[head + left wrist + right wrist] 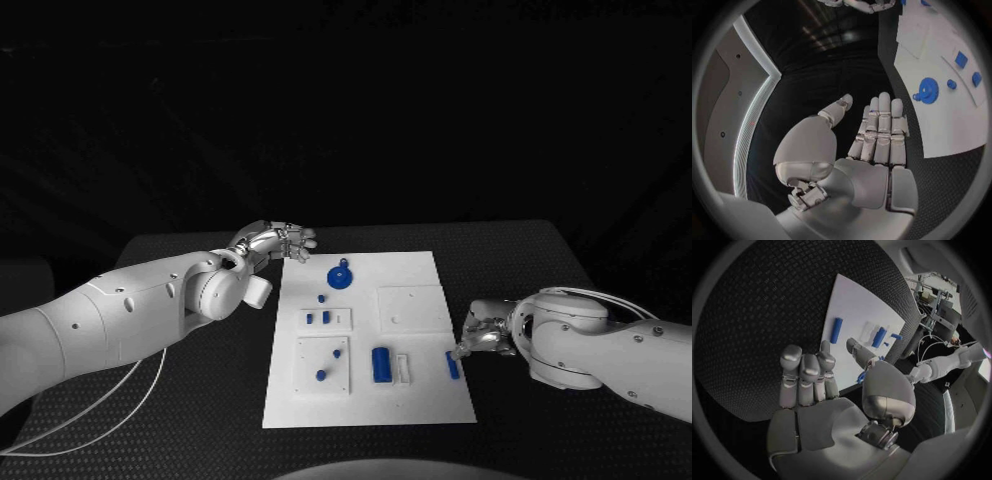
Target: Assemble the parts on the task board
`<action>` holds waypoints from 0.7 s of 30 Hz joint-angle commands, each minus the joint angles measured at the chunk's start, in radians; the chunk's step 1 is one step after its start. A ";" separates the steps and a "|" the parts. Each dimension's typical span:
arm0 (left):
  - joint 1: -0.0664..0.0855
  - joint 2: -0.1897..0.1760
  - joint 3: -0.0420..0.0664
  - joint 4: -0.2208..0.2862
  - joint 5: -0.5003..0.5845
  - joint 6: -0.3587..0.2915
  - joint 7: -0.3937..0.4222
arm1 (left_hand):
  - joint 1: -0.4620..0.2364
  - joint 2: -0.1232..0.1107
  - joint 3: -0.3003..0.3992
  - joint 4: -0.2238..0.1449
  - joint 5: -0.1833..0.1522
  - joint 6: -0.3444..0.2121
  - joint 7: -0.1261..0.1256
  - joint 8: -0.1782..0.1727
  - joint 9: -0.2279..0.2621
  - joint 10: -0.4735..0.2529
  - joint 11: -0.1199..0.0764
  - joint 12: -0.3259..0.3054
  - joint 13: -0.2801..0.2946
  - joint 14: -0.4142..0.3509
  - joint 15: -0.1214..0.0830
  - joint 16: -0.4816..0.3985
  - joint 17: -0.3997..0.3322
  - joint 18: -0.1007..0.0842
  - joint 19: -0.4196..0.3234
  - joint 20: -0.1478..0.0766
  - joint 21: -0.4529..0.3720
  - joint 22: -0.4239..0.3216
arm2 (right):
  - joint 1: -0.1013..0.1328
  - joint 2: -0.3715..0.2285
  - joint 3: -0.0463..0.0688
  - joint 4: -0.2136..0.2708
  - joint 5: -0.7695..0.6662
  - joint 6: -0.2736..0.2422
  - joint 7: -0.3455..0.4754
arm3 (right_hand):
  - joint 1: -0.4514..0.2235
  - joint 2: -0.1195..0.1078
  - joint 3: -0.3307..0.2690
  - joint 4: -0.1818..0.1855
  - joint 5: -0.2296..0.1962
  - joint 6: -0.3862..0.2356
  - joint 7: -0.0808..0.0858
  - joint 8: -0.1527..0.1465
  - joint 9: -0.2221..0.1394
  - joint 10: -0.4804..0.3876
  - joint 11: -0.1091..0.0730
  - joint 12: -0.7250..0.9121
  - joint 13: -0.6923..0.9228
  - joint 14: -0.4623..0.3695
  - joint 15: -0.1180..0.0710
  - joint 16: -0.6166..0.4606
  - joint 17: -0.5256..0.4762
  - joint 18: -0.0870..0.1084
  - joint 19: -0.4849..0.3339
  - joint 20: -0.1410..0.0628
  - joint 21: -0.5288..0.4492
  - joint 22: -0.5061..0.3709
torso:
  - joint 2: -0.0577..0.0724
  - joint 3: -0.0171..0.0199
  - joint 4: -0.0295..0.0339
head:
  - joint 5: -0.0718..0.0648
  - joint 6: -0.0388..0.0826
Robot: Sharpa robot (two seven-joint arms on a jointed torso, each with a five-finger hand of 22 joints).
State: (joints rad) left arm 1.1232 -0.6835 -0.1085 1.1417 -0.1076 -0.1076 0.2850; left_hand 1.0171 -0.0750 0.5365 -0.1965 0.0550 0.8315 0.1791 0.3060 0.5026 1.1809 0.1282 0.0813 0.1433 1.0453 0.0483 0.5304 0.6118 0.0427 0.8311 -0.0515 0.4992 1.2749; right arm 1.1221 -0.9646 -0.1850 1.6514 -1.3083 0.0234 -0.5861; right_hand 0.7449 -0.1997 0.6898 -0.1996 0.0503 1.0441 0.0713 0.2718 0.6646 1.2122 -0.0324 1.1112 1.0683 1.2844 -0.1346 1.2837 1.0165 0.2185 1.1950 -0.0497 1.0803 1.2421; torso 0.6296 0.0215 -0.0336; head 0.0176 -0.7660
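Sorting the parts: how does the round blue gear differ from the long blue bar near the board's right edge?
The gear is round and toothed with a hole; the bar is slim and straight. The gear lies at the board's far end, nearer the left hand; the bar lies by the right hand. Both are blue, lying unheld.

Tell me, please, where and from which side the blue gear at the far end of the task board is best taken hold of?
Probably by its round rim, pinched from above. The blue gear lies flat on the task board, so only its toothed edge and small tab at the top offer purchase. The left hand is nearest, open beside the board's far left corner, and could come in from that side.
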 commanded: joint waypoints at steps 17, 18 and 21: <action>0.000 -0.002 0.001 0.004 0.005 0.018 0.005 | -0.011 -0.001 -0.001 0.007 -0.001 -0.008 0.000 -0.001 0.001 -0.005 0.000 0.006 -0.001 0.008 0.002 -0.007 0.003 0.011 0.007 0.003 -0.005 0.002 | -0.048 0.059 -0.001 -0.022 -0.062 0.026 -0.014 | -0.018 0.021 -0.010 0.006 -0.002 0.017 0.003 0.004 0.003 0.005 -0.004 -0.001 0.003 0.007 -0.003 -0.007 0.005 0.043 -0.002 0.003 0.005 0.000 | 0.000 -0.0012 0.0001 | 0.006 -0.011; 0.000 -0.003 0.001 0.005 0.005 0.018 0.005 | -0.011 -0.001 -0.001 0.007 -0.001 -0.008 0.000 -0.001 0.001 -0.005 0.000 0.006 -0.001 0.008 0.002 -0.007 0.003 0.011 0.007 0.003 -0.005 0.002 | -0.050 0.062 -0.001 -0.025 -0.074 0.026 -0.014 | -0.017 0.024 -0.010 0.003 -0.002 0.017 0.003 0.004 0.003 0.005 -0.004 -0.001 0.004 0.007 -0.003 -0.007 0.006 0.043 -0.003 0.003 0.006 0.000 | 0.000 -0.0014 0.0003 | 0.006 -0.011; 0.000 -0.003 0.001 0.005 0.005 0.017 0.005 | -0.011 -0.001 -0.001 0.007 -0.001 -0.008 0.000 -0.001 0.001 -0.005 0.000 0.006 -0.001 0.008 0.002 -0.007 0.003 0.011 0.007 0.003 -0.005 0.002 | -0.060 0.071 -0.002 -0.031 -0.115 0.026 -0.015 | -0.005 0.041 -0.010 -0.014 -0.002 0.018 0.003 0.003 0.003 0.005 -0.005 -0.002 0.005 0.007 -0.004 -0.008 0.007 0.043 -0.005 0.003 0.007 0.001 | 0.000 -0.0011 -0.0003 | 0.007 -0.013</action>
State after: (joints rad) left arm 1.1232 -0.6869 -0.1085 1.1435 -0.1075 -0.1055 0.2842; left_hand 1.0171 -0.0750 0.5365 -0.1965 0.0550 0.8315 0.1791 0.3060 0.5024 1.1809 0.1281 0.0813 0.1434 1.0453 0.0483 0.5265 0.6138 0.0373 0.8311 -0.0515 0.4992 1.2756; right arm 1.0676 -0.8976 -0.1855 1.6226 -1.3618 0.0312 -0.5974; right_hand 0.7401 -0.1657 0.6793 -0.2094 0.0503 1.0506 0.0672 0.2759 0.6725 1.2144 -0.0335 1.1112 1.0721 1.2889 -0.1355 1.2798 1.0229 0.2186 1.1964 -0.0484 1.0812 1.2422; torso 0.6297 0.0201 -0.0334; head 0.0240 -0.7775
